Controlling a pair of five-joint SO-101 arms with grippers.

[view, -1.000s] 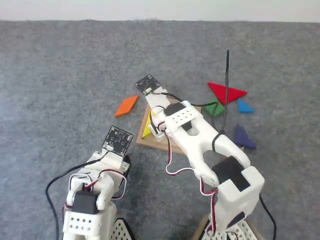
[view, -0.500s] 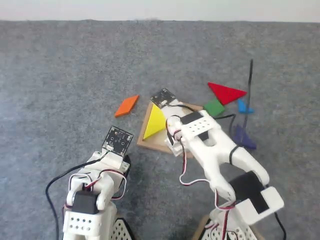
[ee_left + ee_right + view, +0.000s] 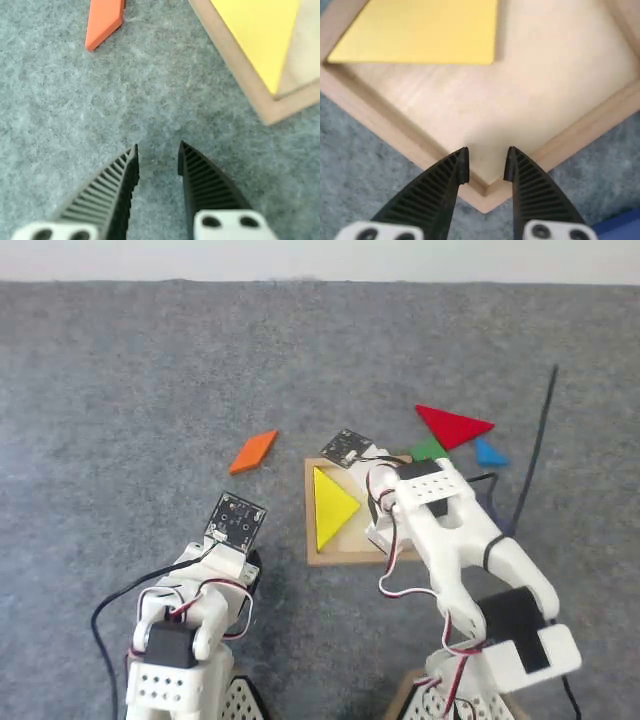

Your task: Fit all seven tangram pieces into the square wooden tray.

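The square wooden tray (image 3: 345, 558) lies mid-table with a yellow triangle (image 3: 332, 505) in its left half. My right gripper (image 3: 486, 152) hovers open just inside one corner of the tray (image 3: 395, 127), nothing between its fingers; the yellow triangle (image 3: 430, 30) lies beyond it. My left gripper (image 3: 158, 147) stands open over bare carpet, short of the tray's corner (image 3: 241, 65) and the orange parallelogram (image 3: 104, 22). On the carpet lie the orange parallelogram (image 3: 253, 451), a red triangle (image 3: 455, 425), a green square (image 3: 428, 450) and a small blue triangle (image 3: 489, 453).
The right arm (image 3: 450, 530) covers the tray's right side and the carpet beside it. A dark blue piece (image 3: 625, 220) peeks in outside the tray. A black cable (image 3: 535, 450) rises at the right. Grey carpet spreads wide at the left and far side.
The right arm has swung to the right, and the tray with the yellow triangle has turned and slid right with it, from tilted to square-on. The left arm has kept still.
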